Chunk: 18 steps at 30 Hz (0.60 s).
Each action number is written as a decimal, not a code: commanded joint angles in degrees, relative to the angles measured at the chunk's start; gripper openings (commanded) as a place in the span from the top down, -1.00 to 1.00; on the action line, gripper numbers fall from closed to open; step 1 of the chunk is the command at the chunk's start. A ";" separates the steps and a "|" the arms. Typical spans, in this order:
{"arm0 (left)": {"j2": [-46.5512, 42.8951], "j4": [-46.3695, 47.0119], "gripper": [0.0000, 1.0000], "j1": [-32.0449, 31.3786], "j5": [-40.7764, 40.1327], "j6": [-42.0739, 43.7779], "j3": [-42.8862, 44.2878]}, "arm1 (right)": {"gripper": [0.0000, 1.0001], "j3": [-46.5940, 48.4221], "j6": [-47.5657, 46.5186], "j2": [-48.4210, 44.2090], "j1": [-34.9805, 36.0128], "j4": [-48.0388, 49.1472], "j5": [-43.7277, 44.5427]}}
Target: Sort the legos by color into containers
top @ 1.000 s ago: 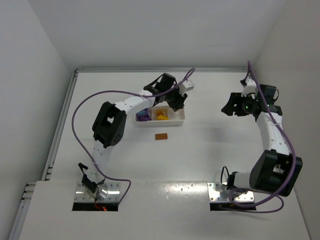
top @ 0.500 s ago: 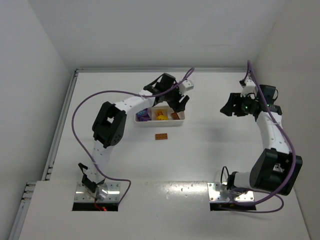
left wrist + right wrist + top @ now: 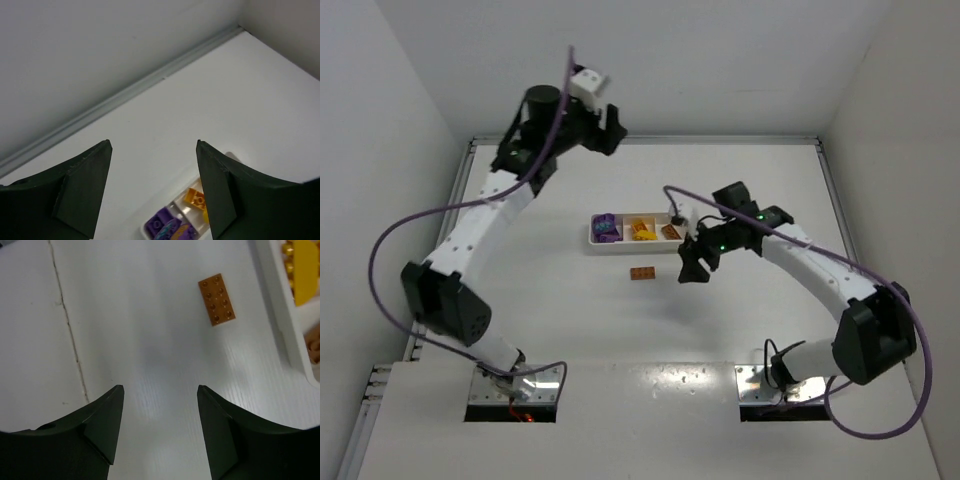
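The white tray [image 3: 592,238] lies mid-table with its three containers in a row. Purple legos [image 3: 606,228] fill the left one, yellow legos [image 3: 641,230] the middle one, and an orange-brown brick [image 3: 670,231] the right one. A loose orange-brown brick [image 3: 642,273] lies flat on the table just in front of the tray. My right gripper [image 3: 692,265] hangs open and empty beside it; in the right wrist view the brick [image 3: 216,299] sits ahead of the gripper [image 3: 160,388]. My left gripper [image 3: 608,132] is raised near the back wall, open and empty, and its wrist view shows the gripper [image 3: 153,145] above the purple legos [image 3: 167,225].
A metal rail [image 3: 720,140] runs along the foot of the back wall. White walls close in on the left and right. A thin seam [image 3: 70,335] crosses the tabletop to the left in the right wrist view. Purple cables [image 3: 390,240] loop off both arms.
My left gripper opened over the tray, leaving an orange-brown brick in the right container, then swung up and back-left. My right arm swept from the back right to beside the loose brick.
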 commanded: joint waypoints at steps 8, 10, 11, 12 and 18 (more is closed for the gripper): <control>-20.65 -2.79 -0.49 11.07 -5.77 1.01 -20.31 | -0.14 8.06 -8.98 17.36 11.76 8.99 8.29; -21.79 -3.41 -0.49 11.87 -5.77 1.01 -20.86 | -0.14 9.21 -8.99 19.75 11.76 10.13 8.99; -21.80 -3.41 -0.49 12.56 -5.77 1.01 -21.47 | -0.14 10.26 -8.99 21.77 12.28 10.74 9.69; -21.80 -3.93 -0.49 13.09 -5.77 1.01 -21.47 | -0.14 10.88 -8.99 22.83 12.29 11.36 10.39; -21.01 -3.93 -0.49 13.10 -5.24 0.49 -20.86 | -0.14 13.61 -9.51 27.59 13.86 11.37 10.92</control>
